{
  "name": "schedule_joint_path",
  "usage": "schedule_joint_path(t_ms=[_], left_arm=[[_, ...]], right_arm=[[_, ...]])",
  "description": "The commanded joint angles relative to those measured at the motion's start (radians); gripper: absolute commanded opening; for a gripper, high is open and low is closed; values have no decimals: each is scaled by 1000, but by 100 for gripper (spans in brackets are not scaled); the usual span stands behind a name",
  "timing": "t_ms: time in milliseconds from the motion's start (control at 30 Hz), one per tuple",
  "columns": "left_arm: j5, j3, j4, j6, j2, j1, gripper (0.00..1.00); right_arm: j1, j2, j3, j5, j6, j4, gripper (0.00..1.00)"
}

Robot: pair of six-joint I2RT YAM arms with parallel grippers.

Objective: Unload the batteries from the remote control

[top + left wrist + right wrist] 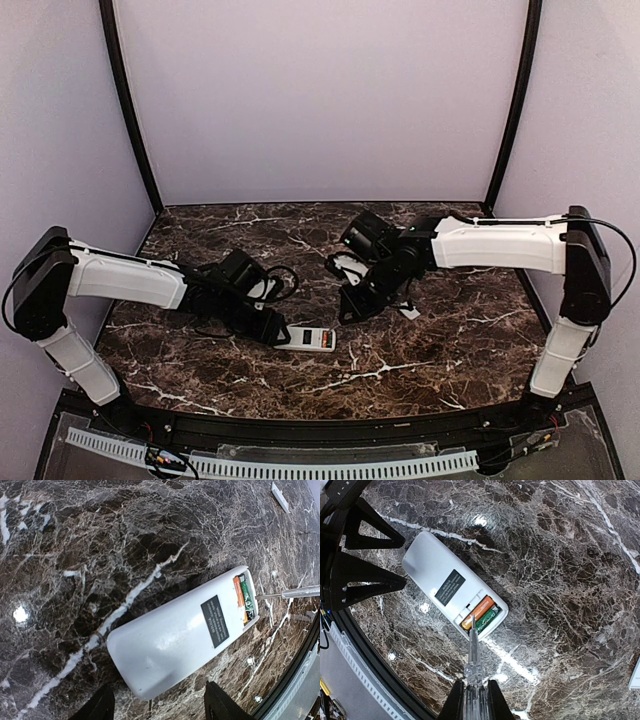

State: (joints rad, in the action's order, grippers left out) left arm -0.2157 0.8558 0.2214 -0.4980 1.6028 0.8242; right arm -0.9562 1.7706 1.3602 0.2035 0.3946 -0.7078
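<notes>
The white remote control (170, 645) lies face down on the marble table, its battery bay uncovered. Two batteries (481, 614), one orange and one green, lie side by side in the bay; they also show in the left wrist view (243, 600). My right gripper (472, 700) is shut on a clear-handled screwdriver (472, 655), whose tip hovers over the battery bay. My left gripper (157, 705) is open, its fingers (370, 582) flanking the remote's rounded far end. In the top view the remote (312, 340) lies between both grippers.
A small flat white cover plate (280, 496) lies on the marble beyond the remote; it also shows at the right wrist view's edge (636, 675). The table's black front rail (365, 680) runs close by the remote. Purple walls enclose the table.
</notes>
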Motion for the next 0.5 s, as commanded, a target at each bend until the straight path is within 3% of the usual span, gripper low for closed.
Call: schedule_joint_path(t_ms=[0,467], left_arm=[[13,4,-2,-11,9,7,61],[3,6,-18,-18,26,7,58]], right_arm=[[-10,23,19,-15,-19,-11,0],[-10,57,28,-17,-34,-34,0]])
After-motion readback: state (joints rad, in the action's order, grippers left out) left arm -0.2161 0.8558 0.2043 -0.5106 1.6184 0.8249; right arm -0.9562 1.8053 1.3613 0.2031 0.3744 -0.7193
